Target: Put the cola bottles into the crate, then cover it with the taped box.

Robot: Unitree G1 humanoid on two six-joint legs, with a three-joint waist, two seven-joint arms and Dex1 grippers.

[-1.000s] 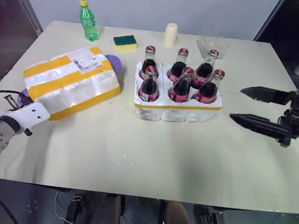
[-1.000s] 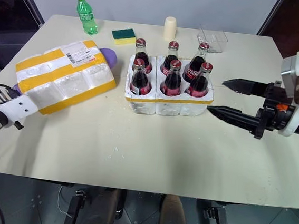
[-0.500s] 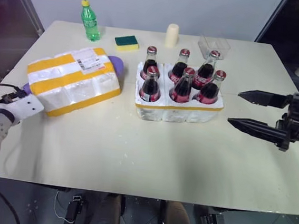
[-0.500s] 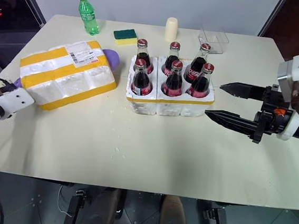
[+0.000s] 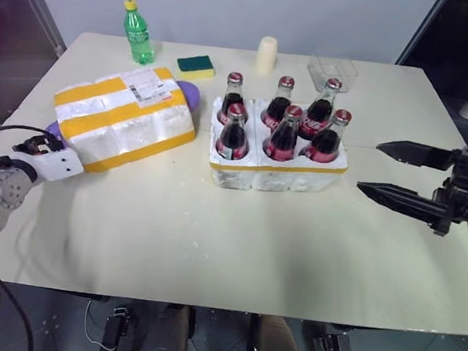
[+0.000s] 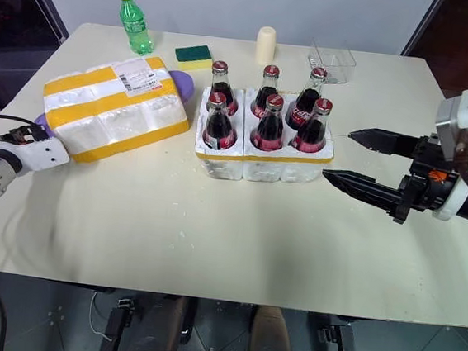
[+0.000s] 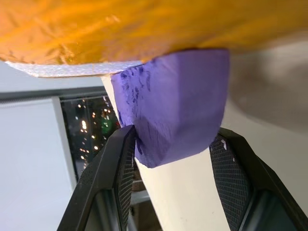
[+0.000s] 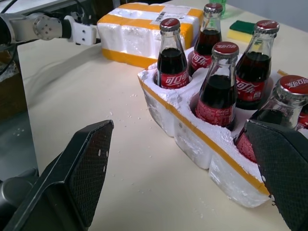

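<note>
Now the box (image 5: 125, 118) has slid closer to the crate (image 5: 278, 170), bottles (image 5: 286, 135) all in. Left claw (image 7: 173, 139) is at its purple lump (image 7: 178, 96), and I can't tell its grip. Right claw (image 5: 368, 164) is released. Covering comes next.

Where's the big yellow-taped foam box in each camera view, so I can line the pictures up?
Left eye: taped box left of centre, beside the crate.
Right eye: same spot.
Left wrist: its yellow underside across the top.
Right wrist: behind the crate.
Shared landmark: the box's yellow tape.
</note>
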